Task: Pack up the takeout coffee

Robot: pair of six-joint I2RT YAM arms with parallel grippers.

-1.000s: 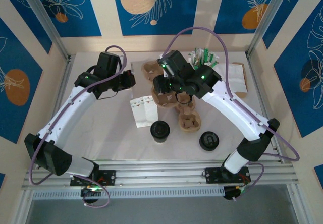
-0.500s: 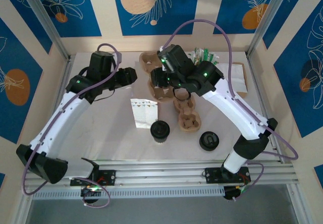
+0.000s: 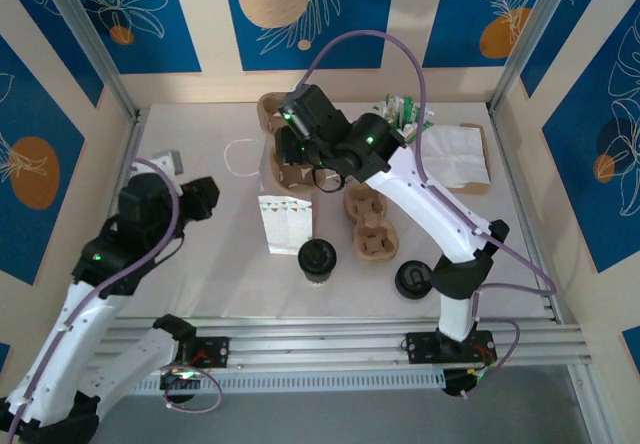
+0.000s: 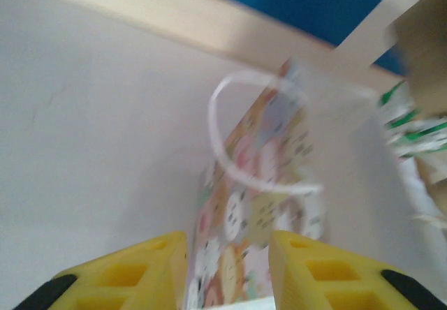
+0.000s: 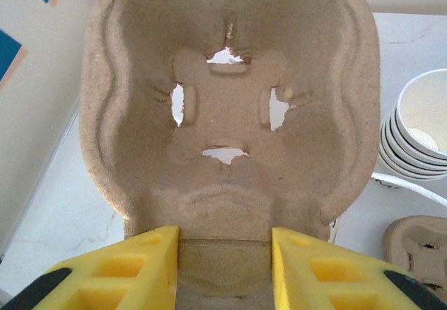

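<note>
One takeout coffee with a black lid stands at the near centre of the table. A second black-lidded cup sits to its right. Just behind the first is a white patterned paper bag, with its white handle loop on the far side. My right gripper is raised at the back centre, shut on a brown pulp cup carrier. My left gripper hangs left of the bag and apart from it, its jaws open and empty.
More pulp carriers lie in the middle of the table right of the bag. A stack of lidless white paper cups and green-tipped packets stand at the back right. A flat paper bag lies right of them.
My left arm has pulled back from the table's far left toward the near left, and its jaws have opened. The right gripper has carried the cup carrier leftward and further back.
</note>
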